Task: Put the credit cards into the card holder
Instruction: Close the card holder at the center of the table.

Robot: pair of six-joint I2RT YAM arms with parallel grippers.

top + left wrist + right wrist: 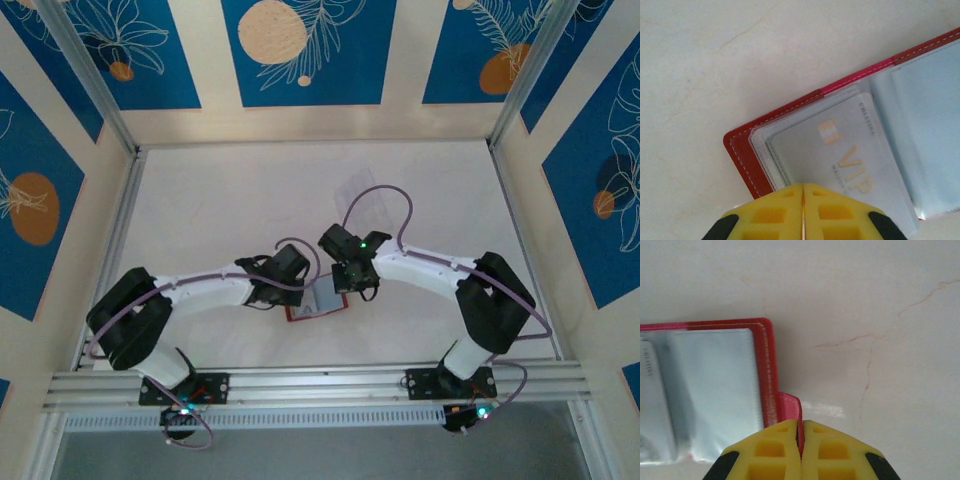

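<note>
The card holder [318, 303] lies open on the white table between my two grippers, its red cover [742, 150] down and its clear sleeves up. A pale credit card [850, 160] with gold VIP lettering sits inside a left-hand sleeve. My left gripper [803, 187] is shut, its yellow fingertips over the near edge of that sleeve; whether anything is pinched I cannot tell. My right gripper [801, 426] is shut on the holder's red tab [790, 407], which sticks out from the right edge of the cover [767, 365]. From above, the left gripper [296, 284] and right gripper [346, 291] flank the holder.
A clear plastic tray [366, 205] lies on the table behind the right gripper. Aluminium rails [320, 380] run along the near edge, and blue-patterned walls close in the sides and back.
</note>
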